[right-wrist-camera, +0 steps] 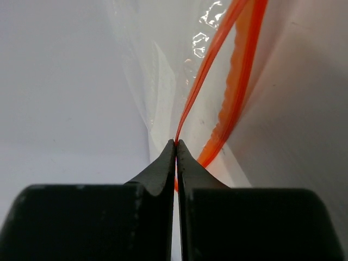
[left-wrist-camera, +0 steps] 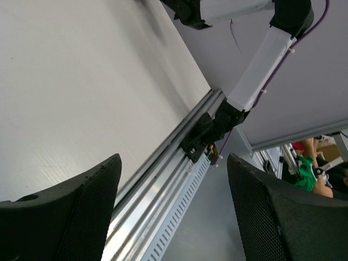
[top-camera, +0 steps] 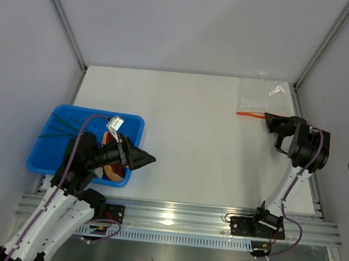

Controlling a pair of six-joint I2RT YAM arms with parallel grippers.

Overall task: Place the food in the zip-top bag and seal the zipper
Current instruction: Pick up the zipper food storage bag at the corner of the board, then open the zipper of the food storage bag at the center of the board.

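The clear zip-top bag lies at the table's far right, its red-orange zipper along the near edge. My right gripper is shut on the zipper's right part. In the right wrist view the fingertips pinch one orange zipper strip, with the clear bag beyond. Food sits in the blue tray: thin dark-green stalks, and a dark-red meat slab partly hidden under my left arm. My left gripper hangs open and holds nothing, just right of the tray. Between its fingers table, rail and my right arm show.
An aluminium rail runs along the near edge and carries both arm bases. Grey walls with metal posts close in the table at left, back and right. The bag lies close to the right wall.
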